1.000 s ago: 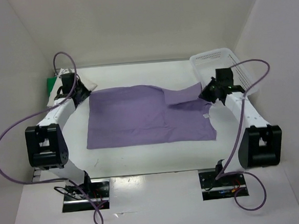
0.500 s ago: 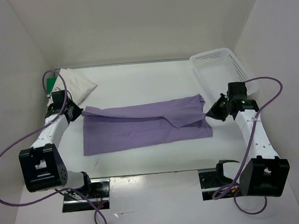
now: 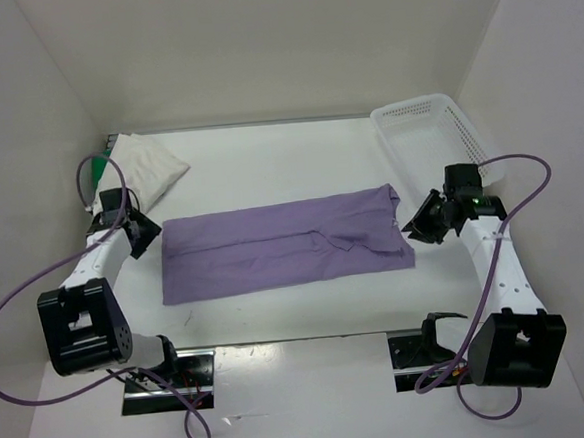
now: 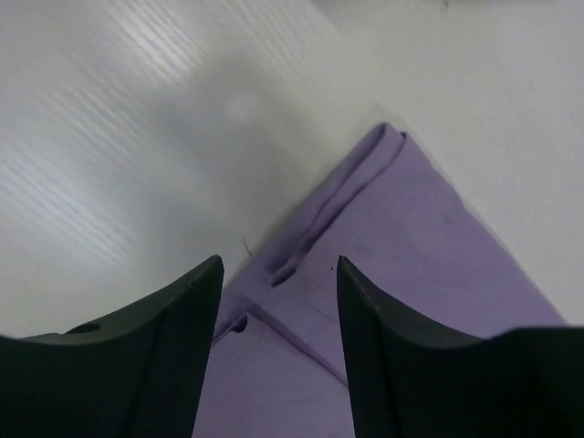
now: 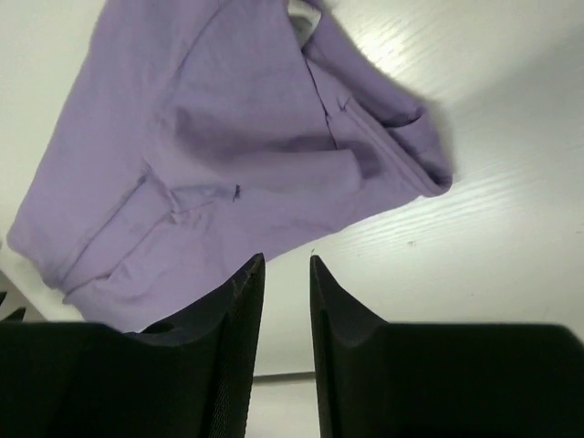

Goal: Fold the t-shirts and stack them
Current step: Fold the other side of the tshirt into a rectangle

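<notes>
A pale lavender t-shirt [image 3: 284, 245] lies on the table as a long band, folded lengthwise with its top layer rumpled toward the right. My left gripper [image 3: 146, 231] hovers at its left end, jaws open, with the folded corner [image 4: 411, 237] lying loose below the fingers [image 4: 182, 347]. At the shirt's right end my right gripper [image 3: 416, 226] is open by a narrow gap, and only bare table shows between its fingertips [image 5: 286, 260]. The lavender cloth [image 5: 228, 137] lies just beyond them. A folded white t-shirt [image 3: 150, 161] rests at the back left, with a sliver of the green t-shirt [image 3: 95, 171] beside it.
A white mesh basket [image 3: 436, 127] stands at the back right, close behind my right arm. White walls close in the table on the left, back and right. Purple cables loop from both arms over the table's side edges.
Both grippers drew the shirt's far edge toward the near side, folding it into a narrower band. They then let go: both were shut on cloth and now stand open.
</notes>
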`<state>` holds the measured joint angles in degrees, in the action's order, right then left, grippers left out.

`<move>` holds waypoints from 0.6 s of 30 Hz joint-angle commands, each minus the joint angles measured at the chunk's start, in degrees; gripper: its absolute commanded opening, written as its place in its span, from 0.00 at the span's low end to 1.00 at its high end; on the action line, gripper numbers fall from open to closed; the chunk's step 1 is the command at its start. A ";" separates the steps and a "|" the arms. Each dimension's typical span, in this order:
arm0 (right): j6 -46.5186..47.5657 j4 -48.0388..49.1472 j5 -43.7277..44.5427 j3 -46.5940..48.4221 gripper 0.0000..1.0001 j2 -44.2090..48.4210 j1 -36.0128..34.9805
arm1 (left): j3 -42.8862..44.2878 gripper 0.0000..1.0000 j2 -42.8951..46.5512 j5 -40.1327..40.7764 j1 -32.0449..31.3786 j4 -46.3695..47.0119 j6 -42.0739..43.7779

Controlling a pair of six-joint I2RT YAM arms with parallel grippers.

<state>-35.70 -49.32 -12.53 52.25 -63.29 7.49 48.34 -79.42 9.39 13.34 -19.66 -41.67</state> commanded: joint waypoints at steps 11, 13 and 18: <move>3.89 8.17 8.49 8.75 0.00 -18.87 -27.48 | 2.64 0.47 -0.65 -14.92 -11.64 9.98 -2.36; 3.89 8.98 10.76 8.75 0.00 -21.60 -31.11 | 1.33 0.47 -0.04 -15.53 -15.17 10.51 -2.36; 4.50 13.37 11.83 8.04 0.20 -28.11 -34.12 | -3.42 0.47 1.90 -16.68 -22.48 13.76 -4.65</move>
<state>-32.42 -40.64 -4.03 60.31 -90.30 -26.81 47.46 -79.31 -5.54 -7.90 -8.91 -45.34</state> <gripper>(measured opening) 0.187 0.470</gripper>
